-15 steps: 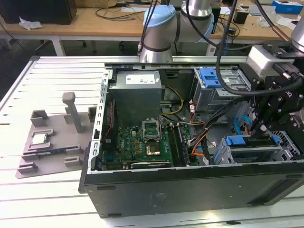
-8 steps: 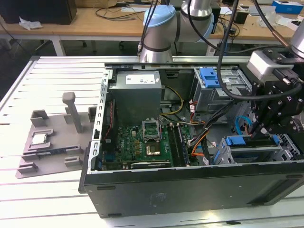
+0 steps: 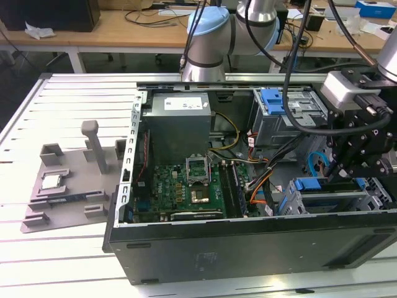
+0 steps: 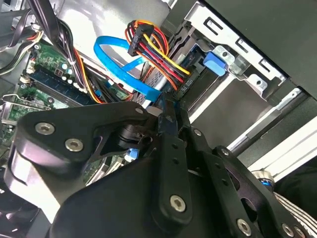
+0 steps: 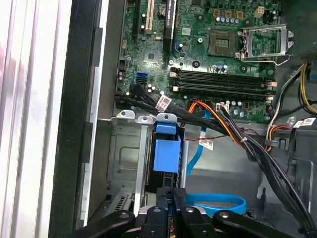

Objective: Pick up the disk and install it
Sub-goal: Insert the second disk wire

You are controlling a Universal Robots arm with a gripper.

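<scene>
Gripper point(image 5: 172, 198) is clamping the disk point(image 5: 166, 153) by its edge, holding it in the drive cage point(image 5: 126, 158) directly below the fingers.

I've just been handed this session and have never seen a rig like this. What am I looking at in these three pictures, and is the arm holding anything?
It is one robot arm with a black hand at its end. The exterior view comes from a camera off the arm. It shows an open computer case lying on a white slatted table. A grey parts tray sits beside the case at the exterior view's left and carries a small square chip. Both wrist views come from cameras riding on the arm. They look past the hand into the case, across the green motherboard and the cables. The hand is down at the drive bay, right at the disk, which sits in the bay in its blue carrier. Whether the hand actually grips it, I cannot tell.
</scene>
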